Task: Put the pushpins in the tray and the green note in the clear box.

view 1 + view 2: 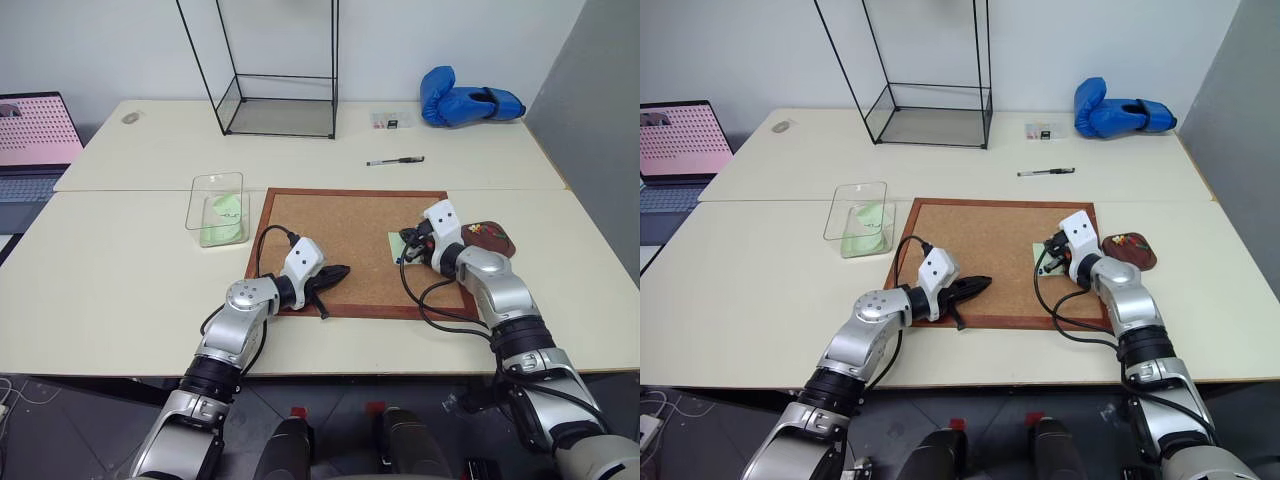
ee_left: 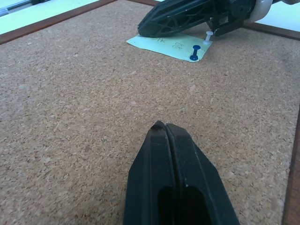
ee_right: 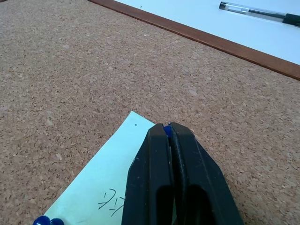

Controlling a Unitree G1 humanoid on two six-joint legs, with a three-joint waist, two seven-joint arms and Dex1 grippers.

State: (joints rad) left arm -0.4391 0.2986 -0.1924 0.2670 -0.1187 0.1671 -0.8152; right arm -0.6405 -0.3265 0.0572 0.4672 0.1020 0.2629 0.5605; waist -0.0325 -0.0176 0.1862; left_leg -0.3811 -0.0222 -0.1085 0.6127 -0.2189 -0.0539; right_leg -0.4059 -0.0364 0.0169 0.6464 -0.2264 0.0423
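Item: pin removal at the cork board (image 1: 340, 250), risks pending. The right gripper (image 3: 168, 130) is pressing its fingers together over the green note's (image 3: 110, 180) far corner, a sliver of blue showing between the tips, so it is probably pinching one pushpin (image 3: 166, 131); whether the pin is truly seated in the grip cannot be told. A second pushpin (image 2: 194, 51) is sitting upright in the note's near corner, toward 6 o'clock on the board from the gripper. The note is lying flat at the board's 3 o'clock edge. The tray (image 1: 490, 238) is waiting just beyond that edge, at 3 o'clock, close to the right wrist. The clear box (image 1: 218, 208) is standing off the board's 10 o'clock corner, with a pale green sheet already lying inside. The left gripper (image 2: 165, 131) is resting fully closed and empty over the cork near the board's 7 o'clock corner. Hazards: the tiny pin slipping from a shallow pinch and rolling off; the note tearing or lifting if the pull goes sideways while the second pin is anchoring it; the pin missing the shallow tray on release.
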